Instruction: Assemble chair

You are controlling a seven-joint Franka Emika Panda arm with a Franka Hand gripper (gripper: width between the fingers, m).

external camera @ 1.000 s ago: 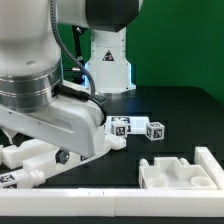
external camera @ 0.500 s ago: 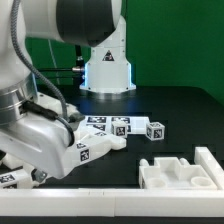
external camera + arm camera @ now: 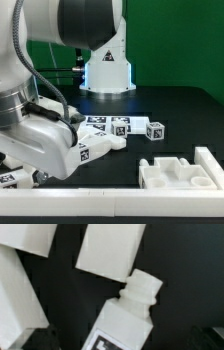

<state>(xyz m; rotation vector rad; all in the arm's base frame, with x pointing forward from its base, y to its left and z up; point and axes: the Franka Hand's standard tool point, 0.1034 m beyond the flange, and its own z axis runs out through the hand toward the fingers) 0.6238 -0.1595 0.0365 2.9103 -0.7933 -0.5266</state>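
On the black table, in the exterior view, we find the chair pieces lying loose and unjoined. A tagged bar sits near the centre, running roughly from eight o'clock to two o'clock, its lower end tucked against the white arm. Just beyond it toward one o'clock stands a small tagged block, and near that, toward three o'clock, a second tagged block. A recessed slab rests at about four o'clock, well apart from the bar. Another tagged piece peeks out at eight o'clock beneath the arm.

From the wrist view we look down on a pegged bar whose stubby peg meets the corner of a flat slab; whether they touch we cannot tell. The gripper hangs over that bar, released and spread wide. Its fingertips show only as dim grey patches on either side of the bar, apart from it, with nothing clamped.
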